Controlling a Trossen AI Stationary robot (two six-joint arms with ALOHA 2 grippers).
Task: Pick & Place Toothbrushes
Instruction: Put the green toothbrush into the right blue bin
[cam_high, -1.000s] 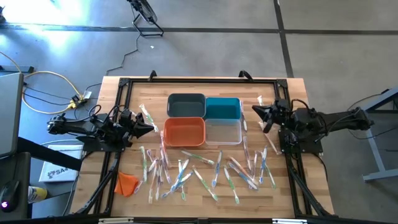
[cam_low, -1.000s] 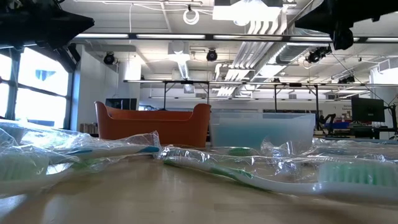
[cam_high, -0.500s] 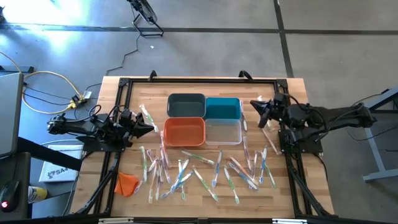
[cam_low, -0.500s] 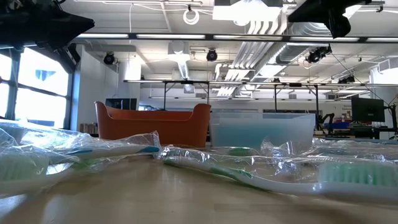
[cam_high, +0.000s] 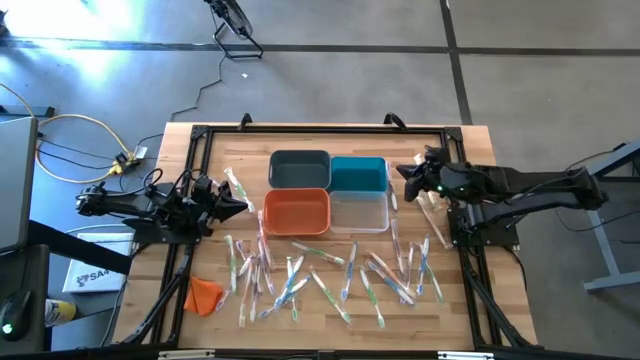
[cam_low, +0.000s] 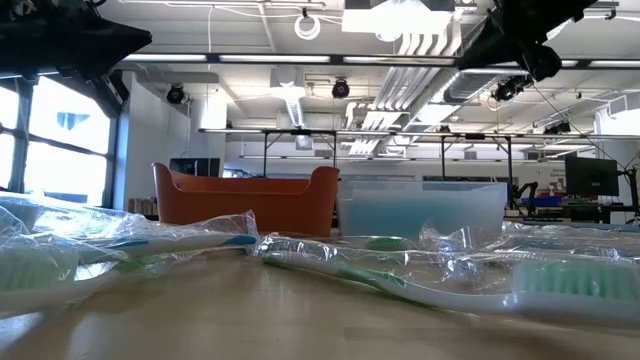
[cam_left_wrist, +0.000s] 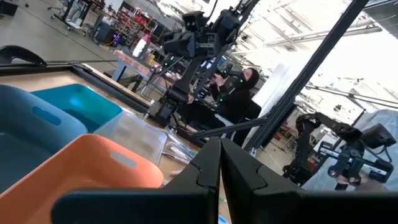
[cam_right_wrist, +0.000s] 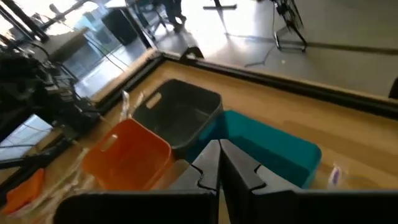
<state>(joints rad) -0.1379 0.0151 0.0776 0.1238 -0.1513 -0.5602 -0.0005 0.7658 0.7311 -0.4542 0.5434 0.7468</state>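
Several wrapped toothbrushes (cam_high: 320, 272) lie flat and scattered over the near half of the wooden table, and they fill the foreground of the low view as toothbrushes (cam_low: 400, 272). A few more lie beside each arm. My right gripper (cam_high: 402, 173) is shut and empty in the air, just right of the teal bin (cam_high: 358, 174). In its wrist view the gripper (cam_right_wrist: 219, 163) slants down toward the bins. My left gripper (cam_high: 244, 206) waits shut and empty left of the orange bin (cam_high: 296, 211). Its shut fingers (cam_left_wrist: 220, 167) point across that bin.
Four bins stand together mid-table: dark grey (cam_high: 299, 168), teal, orange, and clear (cam_high: 360, 212). An orange cloth lump (cam_high: 204, 294) lies near the front left corner. Black frame rails (cam_high: 320, 130) border the table. A person (cam_left_wrist: 239, 90) sits beyond the right arm.
My right gripper has reached a little toward the table's left, nearer the teal bin. It has tipped its fingers downward and rolled somewhat, and it has stayed shut. The toothbrushes and bins have not moved.
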